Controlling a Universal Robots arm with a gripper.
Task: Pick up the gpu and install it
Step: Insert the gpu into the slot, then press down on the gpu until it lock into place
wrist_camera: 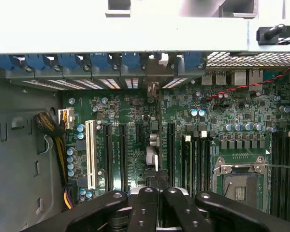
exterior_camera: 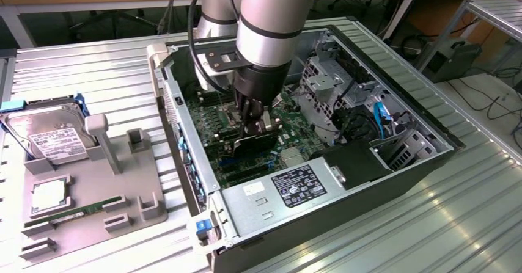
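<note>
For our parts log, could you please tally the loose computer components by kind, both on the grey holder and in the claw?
Hard drive: 1
CPU: 1
RAM stick: 1
GPU, held in the claw over the motherboard: 1
Total: 4

My arm reaches steeply down from the top of the exterior view, its silver-and-black wrist segments stacked almost vertically, a black cable looping beside them. The gripper (exterior_camera: 254, 126) points straight down at the end of the wrist. In the wrist view the gripper (wrist_camera: 157, 193) appears as black linkage bars converging toward the centre (four bars, each with visible pivot screws), and the fingers (wrist_camera: 146, 205) stand close together, clamped on the thin edge of the gpu (wrist_camera: 153, 150) between them.
</note>
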